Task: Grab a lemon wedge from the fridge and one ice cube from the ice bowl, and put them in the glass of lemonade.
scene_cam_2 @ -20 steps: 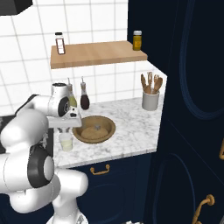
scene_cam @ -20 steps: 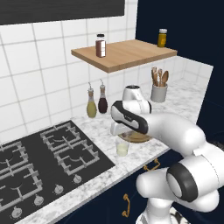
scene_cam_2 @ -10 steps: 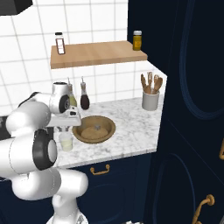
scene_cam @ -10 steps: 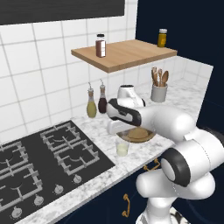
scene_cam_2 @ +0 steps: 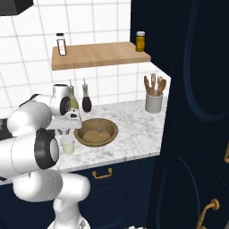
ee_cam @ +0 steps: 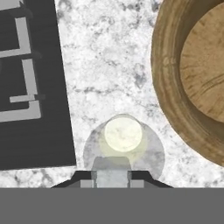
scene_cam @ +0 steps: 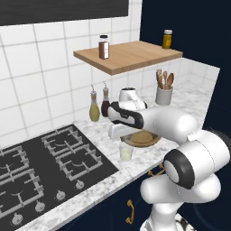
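Note:
My gripper hangs just above the glass of lemonade, shut on a small pale ice cube that shows between the dark fingertips. The glass is a small clear tumbler of pale yellow liquid on the marble counter, left of the ice bowl. From the right base view, the gripper sits over the glass, with the brown wooden ice bowl beside it. The bowl's rim curves along the right of the hand view. The lemon wedge and the fridge are out of view.
A black gas hob lies left of the glass. Two slim bottles stand at the tiled wall, and a white utensil crock farther right. A wooden shelf with jars hangs above. Navy cabinets close the right side.
The arm has stayed roughly in place, with the gripper above the glass. The jaws stay shut throughout.

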